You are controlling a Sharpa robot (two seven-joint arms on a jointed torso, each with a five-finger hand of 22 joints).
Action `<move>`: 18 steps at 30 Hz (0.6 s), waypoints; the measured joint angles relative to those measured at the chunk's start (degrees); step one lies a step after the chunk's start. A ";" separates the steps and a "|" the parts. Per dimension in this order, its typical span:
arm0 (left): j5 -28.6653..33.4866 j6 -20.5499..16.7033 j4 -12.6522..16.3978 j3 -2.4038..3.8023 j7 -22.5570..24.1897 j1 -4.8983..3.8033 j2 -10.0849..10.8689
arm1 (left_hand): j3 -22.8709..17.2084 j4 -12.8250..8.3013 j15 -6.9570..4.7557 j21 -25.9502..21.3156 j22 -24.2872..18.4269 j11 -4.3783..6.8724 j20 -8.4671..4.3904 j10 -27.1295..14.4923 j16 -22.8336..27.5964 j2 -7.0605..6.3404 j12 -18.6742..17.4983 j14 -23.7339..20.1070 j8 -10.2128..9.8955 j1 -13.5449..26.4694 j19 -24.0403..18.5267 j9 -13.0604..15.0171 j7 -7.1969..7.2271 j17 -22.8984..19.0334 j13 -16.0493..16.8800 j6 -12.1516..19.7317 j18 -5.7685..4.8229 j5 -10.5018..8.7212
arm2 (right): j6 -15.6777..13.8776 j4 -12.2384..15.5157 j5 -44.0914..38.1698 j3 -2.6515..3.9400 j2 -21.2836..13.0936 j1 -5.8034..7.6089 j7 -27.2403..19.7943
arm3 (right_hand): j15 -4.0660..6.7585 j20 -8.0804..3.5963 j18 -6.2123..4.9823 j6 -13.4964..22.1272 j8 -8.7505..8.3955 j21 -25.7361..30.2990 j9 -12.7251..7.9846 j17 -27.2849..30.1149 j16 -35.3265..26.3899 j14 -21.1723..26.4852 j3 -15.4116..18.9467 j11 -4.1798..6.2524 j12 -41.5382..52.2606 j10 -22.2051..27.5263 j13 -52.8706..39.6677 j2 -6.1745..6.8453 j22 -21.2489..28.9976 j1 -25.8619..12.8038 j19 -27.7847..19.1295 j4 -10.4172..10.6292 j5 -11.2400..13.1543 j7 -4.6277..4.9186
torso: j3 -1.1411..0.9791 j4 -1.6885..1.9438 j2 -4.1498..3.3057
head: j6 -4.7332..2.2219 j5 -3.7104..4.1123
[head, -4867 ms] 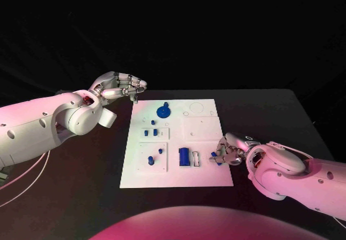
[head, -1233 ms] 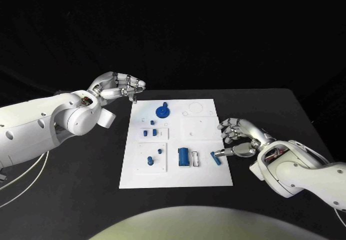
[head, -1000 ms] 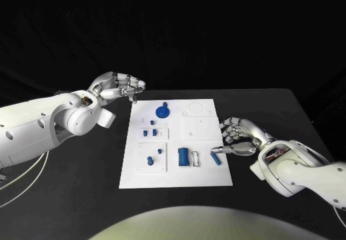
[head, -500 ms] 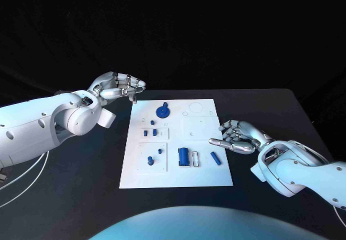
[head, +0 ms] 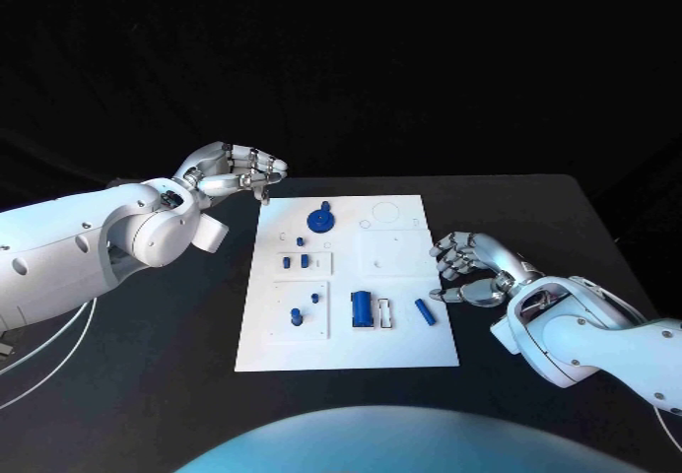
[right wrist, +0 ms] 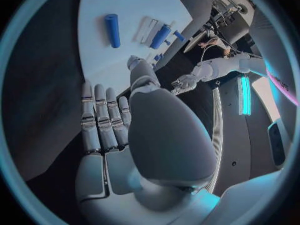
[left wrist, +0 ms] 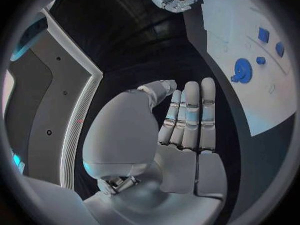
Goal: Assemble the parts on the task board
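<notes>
my right hand [head: 472, 273] is open and holds nothing. the blue peg [head: 424, 311] lies flat on the board [head: 412, 350] just beside it, toward my body, its long axis pointing away from me.

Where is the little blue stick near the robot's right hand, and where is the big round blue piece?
blue stick [head: 425, 311], head view, its middle.
round blue piece [head: 322, 218], head view, its centre.

Right hand [head: 472, 268] empty (left hand [head: 235, 172] curled).
</notes>
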State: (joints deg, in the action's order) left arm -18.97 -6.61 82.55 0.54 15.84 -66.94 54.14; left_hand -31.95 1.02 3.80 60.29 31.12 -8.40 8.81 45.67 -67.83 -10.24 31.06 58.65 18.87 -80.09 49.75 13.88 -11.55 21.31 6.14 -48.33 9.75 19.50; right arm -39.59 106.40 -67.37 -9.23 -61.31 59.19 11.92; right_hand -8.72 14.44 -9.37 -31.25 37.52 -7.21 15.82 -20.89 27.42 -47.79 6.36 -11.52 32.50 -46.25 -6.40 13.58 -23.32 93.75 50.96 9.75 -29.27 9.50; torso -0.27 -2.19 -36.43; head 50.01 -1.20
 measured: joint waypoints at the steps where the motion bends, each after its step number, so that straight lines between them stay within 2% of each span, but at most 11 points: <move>1: 0.00 0.00 0.00 0.00 0.00 0.00 0.00 | 0.00 0.00 0.00 0.00 0.00 0.00 0.00 0.00 0.00 0.00 0.00 0.00 0.00 0.00 0.00 0.00 0.00 0.00 0.00 0.00 0.01 0.00 | -0.30 -0.03 0.10 0.00 -0.03 0.00 -0.06 | 0.04 0.00 -0.06 -0.03 0.17 0.00 -0.27 0.44 0.07 -0.35 -0.52 0.18 0.00 -0.25 0.41 0.01 0.06 0.40 0.00 0.42 0.80 -0.03 | 0.00 -0.01 0.00 | 0.00 0.03; 2: 0.00 0.01 0.00 -0.01 -0.01 0.00 -0.01 | 0.00 0.00 0.00 0.00 0.01 0.00 0.00 0.00 0.00 0.00 0.00 0.00 0.00 0.00 0.00 0.00 0.00 0.00 -0.02 0.00 0.00 0.00 | -0.53 -0.07 0.23 0.00 -0.05 0.00 -0.09 | 0.03 -0.22 -0.06 -0.33 0.17 0.00 -0.49 0.79 0.34 -0.34 -1.19 0.27 -0.12 -0.33 0.74 -0.11 0.14 0.49 0.22 1.08 2.59 -0.03 | 0.01 -0.01 0.01 | 0.00 0.05; 4: 0.00 0.02 0.00 -0.02 -0.02 0.00 -0.01 | 0.00 0.00 0.00 0.00 0.06 0.00 0.00 0.00 0.00 0.00 0.00 0.00 0.00 0.00 0.00 0.00 0.00 0.00 -0.07 0.00 0.00 0.00 | -0.80 -0.20 0.69 0.00 -0.11 0.00 -0.11 | 0.03 -0.09 -0.05 -0.39 0.25 -0.35 -0.89 1.35 0.85 -0.34 -2.39 0.27 -0.28 -0.74 1.23 -0.58 0.30 -0.18 0.34 2.35 7.98 0.02 | 0.04 -0.02 0.01 | 0.00 0.05; 7: 0.00 0.05 0.00 -0.02 -0.05 0.00 -0.01 | -0.16 -0.16 0.00 0.27 0.12 0.00 0.00 0.00 0.00 0.00 0.00 0.00 0.00 0.00 0.00 -0.06 0.00 0.00 -0.07 0.00 0.00 0.00 | -0.44 -0.39 1.36 0.00 -0.16 0.01 0.01 | 0.34 -0.14 -0.06 -0.95 1.08 -0.74 -1.44 1.90 2.09 -1.31 0.09 0.46 -0.14 -1.56 1.62 -0.03 0.43 -5.86 0.98 4.44 15.01 0.10 | 0.04 -0.01 0.01 | 0.00 0.10; 8: 0.00 0.06 0.00 -0.02 -0.06 0.00 -0.01 | -0.16 -0.16 0.00 0.28 0.12 0.00 0.00 0.00 0.00 0.00 0.00 0.00 0.00 0.00 0.00 -0.06 0.00 0.00 -0.07 0.00 0.01 0.00 | -0.07 -0.43 1.48 0.00 -0.17 0.02 0.12 | 0.59 -0.29 -0.06 -1.57 1.30 -1.23 -1.64 1.97 2.92 -2.15 1.27 0.66 0.41 -2.25 1.67 0.13 0.44 -8.17 1.69 4.95 16.57 0.12 | 0.05 -0.01 0.02 | 0.00 0.13; 9: 0.00 0.07 0.00 -0.02 -0.06 0.00 -0.01 | -0.16 -0.16 0.00 0.28 0.11 0.00 0.00 0.00 0.00 0.00 0.00 0.00 0.00 0.00 0.00 -0.06 0.00 0.00 -0.07 0.00 0.00 0.00 | 0.41 -0.45 1.51 0.00 -0.18 0.02 0.27 | 0.93 -0.55 -0.05 -2.16 1.33 -1.72 -1.85 1.97 3.67 -3.03 1.78 0.98 0.86 -2.94 1.68 0.01 0.36 -9.50 2.37 5.29 16.65 0.22 | 0.07 0.01 0.02 | 0.00 0.14; 11: 0.00 0.09 0.00 -0.02 -0.08 0.00 -0.01 | -0.16 -0.16 0.00 0.28 0.11 0.00 0.00 0.00 0.00 0.00 0.00 0.00 0.00 0.00 0.00 -0.06 0.00 0.00 -0.07 0.00 0.01 0.00 | 2.01 -0.45 1.24 0.00 -0.17 0.02 0.84 | 1.80 -1.33 -0.06 -3.70 1.67 -2.94 -2.33 1.68 5.59 -5.38 2.25 1.76 1.90 -4.81 1.57 -0.69 -0.04 -11.23 4.08 5.76 14.01 0.41 | 0.07 0.02 0.03 | 0.00 0.14; 13: 0.00 0.11 0.02 -0.03 -0.09 0.00 -0.01 | -0.16 -0.16 0.00 0.28 0.17 0.00 0.15 0.00 0.00 0.00 0.00 0.00 0.00 0.00 -0.15 -0.06 0.00 -0.05 -0.07 0.00 0.01 0.00 | 3.66 -0.42 0.29 0.00 -0.14 0.02 1.68 | 3.04 -2.42 -0.05 -5.58 1.69 -4.68 -2.94 0.62 8.31 -8.42 2.05 2.90 3.18 -7.25 0.99 -1.14 -0.82 -12.14 6.35 6.09 7.27 0.64 | 0.07 0.02 0.03 | 0.00 0.16; 16: 0.00 0.14 0.04 -0.03 -0.12 0.00 0.01 | -0.16 -0.16 0.00 0.28 0.17 0.00 0.21 0.00 0.00 0.00 0.00 0.00 0.00 0.00 -0.20 -0.06 0.00 -0.06 -0.07 0.00 0.00 0.00 | 6.85 -0.22 -2.70 0.00 -0.07 0.02 3.85 | 5.16 -4.47 -0.03 -9.01 0.06 -8.53 -3.99 -3.08 14.44 -13.34 -0.06 4.92 5.86 -11.18 -1.25 -0.74 -3.19 -13.44 10.01 6.55 -2.65 0.91 | 0.08 0.04 0.03 | 0.00 0.20; 18: 0.00 0.16 0.07 -0.03 -0.13 0.00 0.04 | -0.16 -0.16 0.00 0.28 0.17 0.00 0.21 0.00 0.00 0.00 0.00 0.00 0.00 0.00 -0.20 -0.05 0.00 -0.06 -0.07 0.00 0.01 0.00 | 8.85 -0.02 -5.16 0.00 0.05 -0.01 5.62 | 6.64 -5.98 -0.02 -11.75 -1.36 -12.43 -4.64 -9.25 21.09 -17.57 -2.07 6.24 9.04 -14.01 -4.66 -0.25 -6.11 -14.62 12.39 6.65 -6.85 -0.01 | 0.08 0.04 0.03 | 0.00 0.21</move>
State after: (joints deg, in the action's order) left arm -18.97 -6.45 82.62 0.51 15.71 -66.93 54.18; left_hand -32.11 0.86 3.80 60.57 31.29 -8.40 9.02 45.67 -67.83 -10.24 31.06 58.65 18.87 -80.09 49.54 13.82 -11.55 21.25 6.07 -48.33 9.76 19.50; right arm -30.74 106.38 -72.54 -9.23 -61.26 59.18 17.54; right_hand -2.08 8.46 -9.39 -43.00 36.16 -19.64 11.18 -30.14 48.50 -65.36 4.29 -5.28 41.54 -60.26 -11.06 13.34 -29.43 79.12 63.36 16.40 -36.12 9.49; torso -0.19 -2.15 -36.40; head 50.01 -0.98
